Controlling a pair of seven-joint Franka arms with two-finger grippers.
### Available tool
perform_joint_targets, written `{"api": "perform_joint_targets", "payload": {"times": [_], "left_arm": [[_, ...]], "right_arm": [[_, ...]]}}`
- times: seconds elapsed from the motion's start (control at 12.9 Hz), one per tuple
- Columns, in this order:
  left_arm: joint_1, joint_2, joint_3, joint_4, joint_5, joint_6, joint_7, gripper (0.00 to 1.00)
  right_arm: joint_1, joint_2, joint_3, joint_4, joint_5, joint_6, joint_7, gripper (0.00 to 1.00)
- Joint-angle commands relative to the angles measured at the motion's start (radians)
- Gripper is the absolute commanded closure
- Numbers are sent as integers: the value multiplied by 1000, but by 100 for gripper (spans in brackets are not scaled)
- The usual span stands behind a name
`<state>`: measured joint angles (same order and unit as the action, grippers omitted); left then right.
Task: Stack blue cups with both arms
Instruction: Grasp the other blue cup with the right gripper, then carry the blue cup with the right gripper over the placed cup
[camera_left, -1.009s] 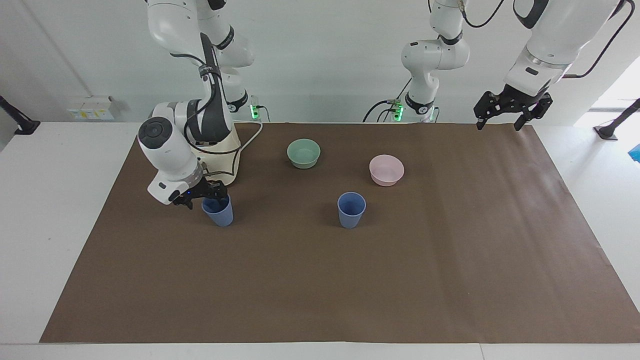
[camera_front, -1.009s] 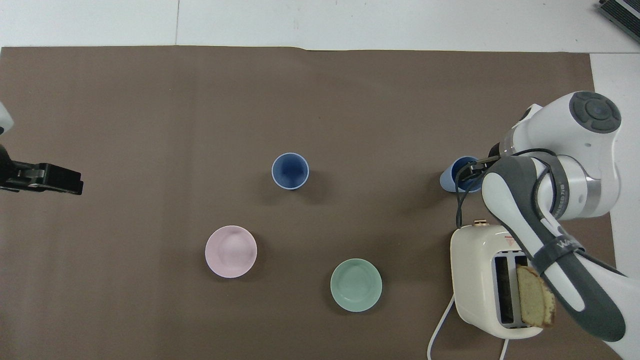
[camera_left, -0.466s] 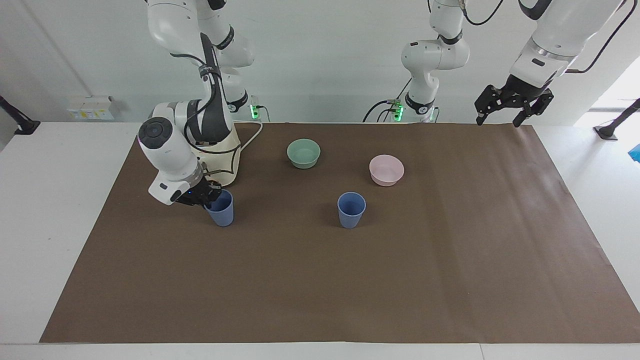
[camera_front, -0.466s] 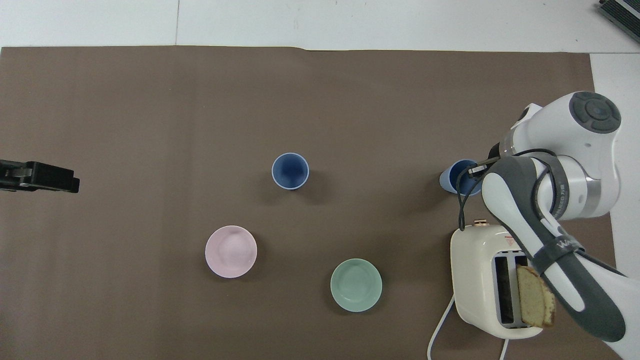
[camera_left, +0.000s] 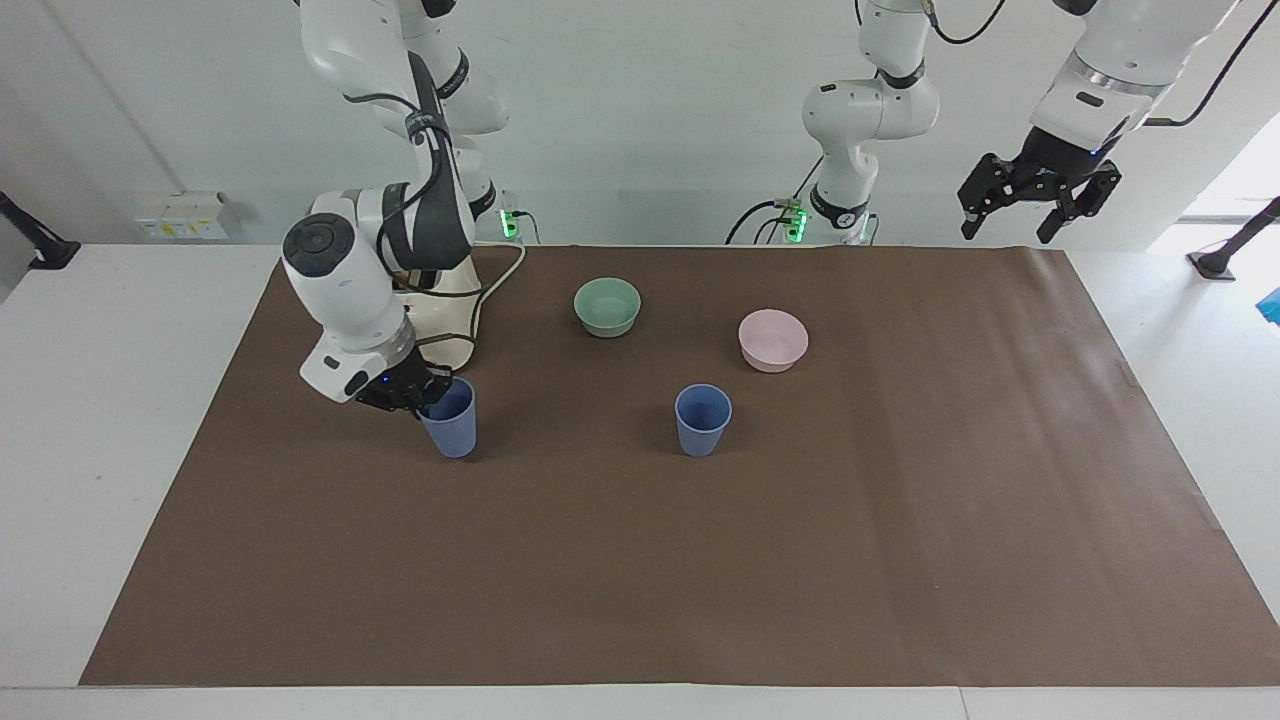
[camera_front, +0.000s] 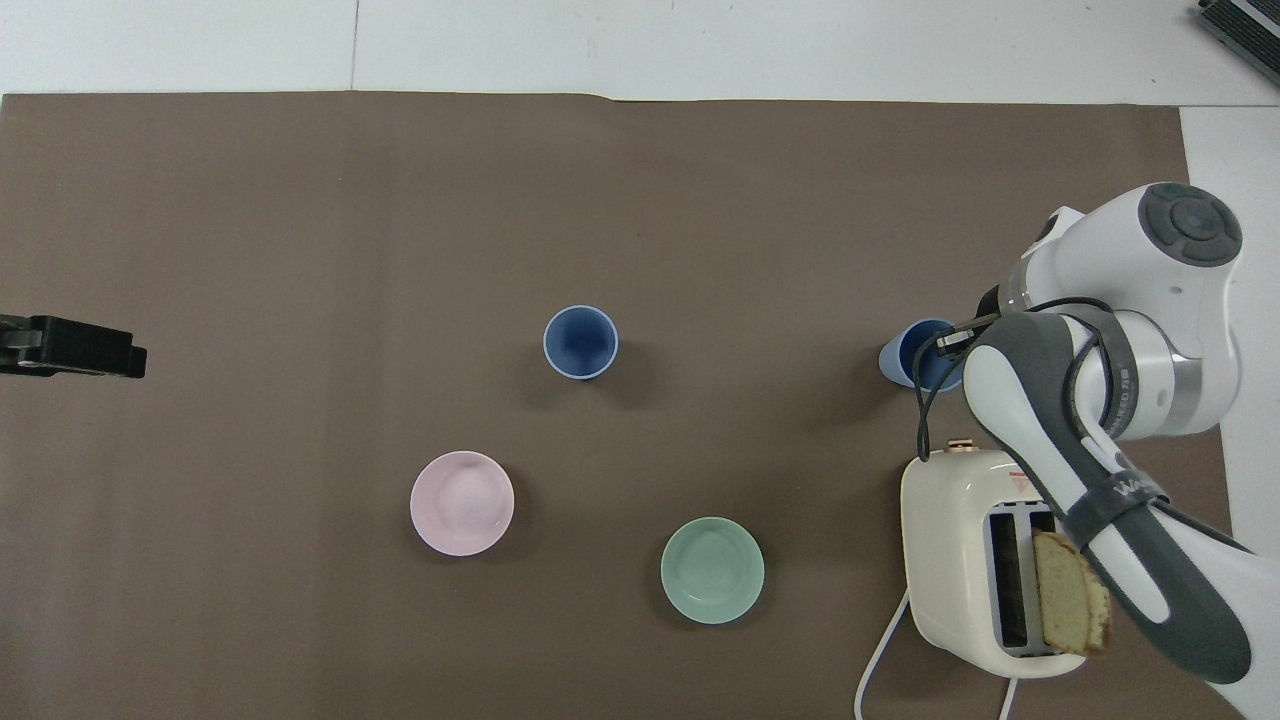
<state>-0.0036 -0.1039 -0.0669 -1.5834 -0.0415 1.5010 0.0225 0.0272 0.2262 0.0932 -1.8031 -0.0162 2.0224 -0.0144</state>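
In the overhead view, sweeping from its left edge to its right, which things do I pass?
left gripper → pink bowl → blue cup at mid-table → green bowl → blue cup at the right gripper → toaster

One high camera faces the robots across the brown mat (camera_left: 640, 560), another looks steeply down from above their end, half a turn apart, sharing the mat.
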Motion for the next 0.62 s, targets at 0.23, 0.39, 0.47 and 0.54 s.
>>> {"api": "perform_joint_targets", "payload": {"times": [0.23,0.39,0.47,0.54], "left_arm": [[21,-10,-7,-6,8,-7,8,0],[21,-10,-7,-6,8,-7,10,0],[21,-10,-7,-7,8,-7,8,0],[21,-10,-7,-7,8,-7,8,0]], "right_arm": [[115,-4,54,194,19,-152,337,100],[134,5,91,269,53,-217,465,100],[148,8,97,290,82,-218,503,100],[178,19,100,312,90,-220,523,100]]}}
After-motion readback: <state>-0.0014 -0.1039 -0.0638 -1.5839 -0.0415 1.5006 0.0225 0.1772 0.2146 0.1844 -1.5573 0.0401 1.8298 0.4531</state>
